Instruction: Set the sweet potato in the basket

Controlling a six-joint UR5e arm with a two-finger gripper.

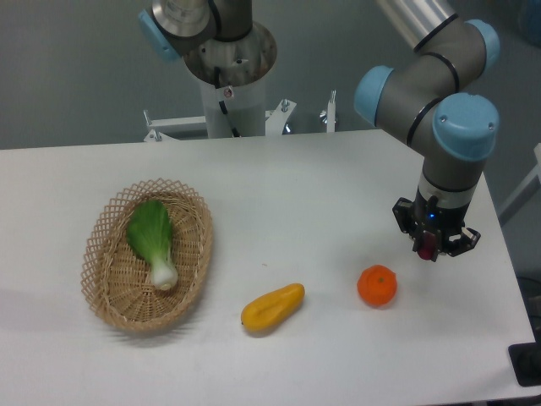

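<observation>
White table — bearing a wicker basket at left, a yellow-orange fruit centrally, a round orange at right.

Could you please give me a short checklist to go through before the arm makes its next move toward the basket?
1. Sweet potato in the tool: cannot tell whether the fingers hold it.
2. Grip firm: cannot tell, most of the potato is hidden.
3. Potato clear of the table: cannot tell, one view only.
4. Basket has room: ok, the green vegetable fills only its middle.
5. Path to the basket: ok if lifted; the orange and yellow fruit lie low, nearer the front edge.
6. Basket upright, flat on the table: ok.
</observation>
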